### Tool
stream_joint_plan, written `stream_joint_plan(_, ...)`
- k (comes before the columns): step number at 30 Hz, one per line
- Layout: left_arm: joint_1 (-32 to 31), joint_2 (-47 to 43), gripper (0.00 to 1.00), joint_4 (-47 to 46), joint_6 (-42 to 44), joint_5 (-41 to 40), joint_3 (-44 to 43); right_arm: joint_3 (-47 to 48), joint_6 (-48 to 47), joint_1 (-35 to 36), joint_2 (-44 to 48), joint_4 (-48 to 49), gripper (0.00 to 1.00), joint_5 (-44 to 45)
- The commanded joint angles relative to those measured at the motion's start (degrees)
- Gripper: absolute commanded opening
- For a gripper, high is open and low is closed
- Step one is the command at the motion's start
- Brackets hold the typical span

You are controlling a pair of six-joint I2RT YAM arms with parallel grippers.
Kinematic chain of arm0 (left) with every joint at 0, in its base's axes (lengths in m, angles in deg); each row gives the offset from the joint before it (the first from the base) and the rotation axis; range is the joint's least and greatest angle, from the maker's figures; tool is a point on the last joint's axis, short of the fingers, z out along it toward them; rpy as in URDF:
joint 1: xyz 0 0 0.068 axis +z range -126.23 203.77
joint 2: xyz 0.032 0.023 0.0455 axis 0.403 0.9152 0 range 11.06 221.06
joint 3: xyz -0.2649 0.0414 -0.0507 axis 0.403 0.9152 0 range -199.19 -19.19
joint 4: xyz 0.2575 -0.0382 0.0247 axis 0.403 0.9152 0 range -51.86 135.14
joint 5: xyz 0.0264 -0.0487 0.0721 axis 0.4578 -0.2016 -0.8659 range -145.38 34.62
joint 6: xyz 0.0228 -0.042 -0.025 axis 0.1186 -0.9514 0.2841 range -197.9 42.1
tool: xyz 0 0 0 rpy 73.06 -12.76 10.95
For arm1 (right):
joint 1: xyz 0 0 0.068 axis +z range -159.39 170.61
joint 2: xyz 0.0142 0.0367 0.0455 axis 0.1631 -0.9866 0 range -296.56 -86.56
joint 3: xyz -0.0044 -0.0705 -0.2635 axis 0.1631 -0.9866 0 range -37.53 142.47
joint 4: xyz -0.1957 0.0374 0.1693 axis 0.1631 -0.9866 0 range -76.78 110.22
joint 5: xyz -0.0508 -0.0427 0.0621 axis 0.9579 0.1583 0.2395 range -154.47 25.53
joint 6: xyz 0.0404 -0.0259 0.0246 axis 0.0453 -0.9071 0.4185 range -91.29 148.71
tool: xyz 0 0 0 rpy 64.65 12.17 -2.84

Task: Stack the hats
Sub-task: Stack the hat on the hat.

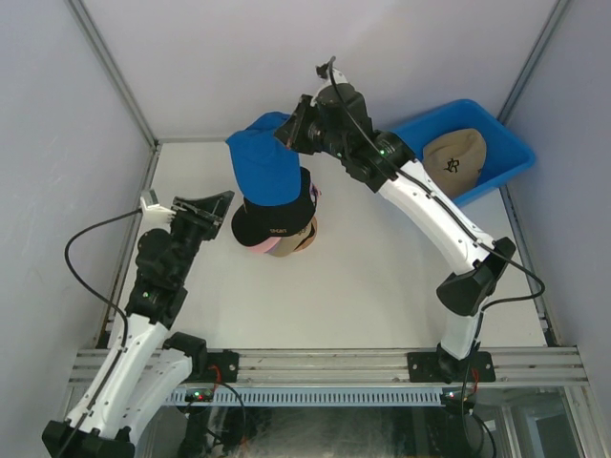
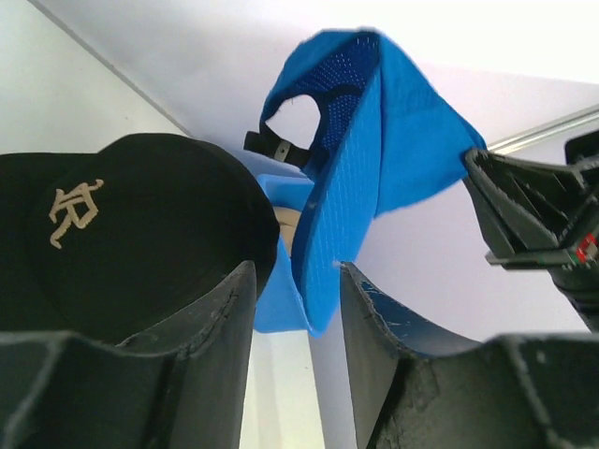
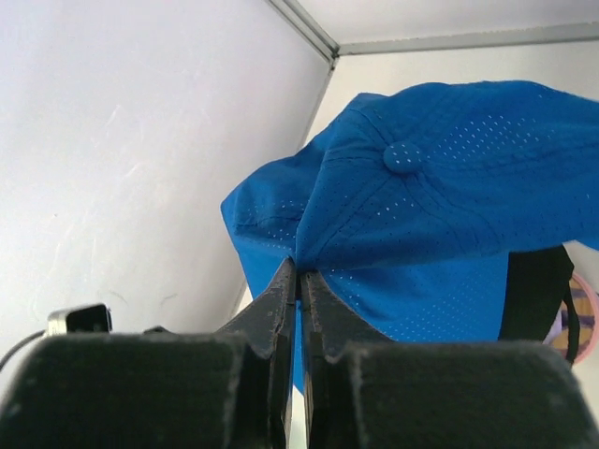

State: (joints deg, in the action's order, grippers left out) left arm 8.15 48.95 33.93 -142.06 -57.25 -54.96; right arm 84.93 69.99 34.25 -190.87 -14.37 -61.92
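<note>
While my right gripper (image 3: 299, 271) pinches a fold of the blue hat (image 1: 265, 170), its fingers are pressed together on the mesh fabric just below the crown button, and the hat hangs from that pinch above the white table (image 1: 382, 296).

Overhead view: the blue hat is held over the far side of the stack at the table's middle and partly covers it; my right arm reaches in from the right. The stack shows the black hat (image 1: 275, 224) on top, its pale embroidered logo facing my left wrist camera. Beneath it are the edges of a pink hat (image 1: 250, 244) and a tan hat (image 1: 298, 244). Whether more hats lie under them I cannot tell. My left gripper (image 1: 221, 200) sits just to the left of the stack, its fingers spread with a clear gap and nothing clamped between them.

Left wrist view: the black hat's crown rises close behind the finger on the view's left. A lower edge of the blue hat hangs down in line with the gap between the fingers; whether fabric and fingers touch I cannot tell. The black body of my right gripper appears at the right edge of that view, beside the blue fabric.

Far right of the table: a blue bin (image 1: 506, 143) holds a second tan hat (image 1: 456, 157) with a dark logo, well apart from the stack.
</note>
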Motion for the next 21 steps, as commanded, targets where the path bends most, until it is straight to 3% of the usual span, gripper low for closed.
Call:
stream_joint_plan(1, 0.1, -3.9, 0.46, -3.4, -1.6, 4.1, 2.5, 5.1, 0.9, 0.6, -0.4, 1.3, 0.00, 1.0)
stream_joint_plan(7, -2.6, -3.3, 0.49, -7.1, -2.1, 5.9, 4.5, 7.4, 1.2, 1.4, -1.7, 0.2, 0.00, 1.7)
stream_joint_plan(21, -7.4, 4.3, 0.55, -11.0, 0.4, 1.8, 1.3, 10.3, 1.3, 2.3, -3.1, -1.8, 0.00, 2.1)
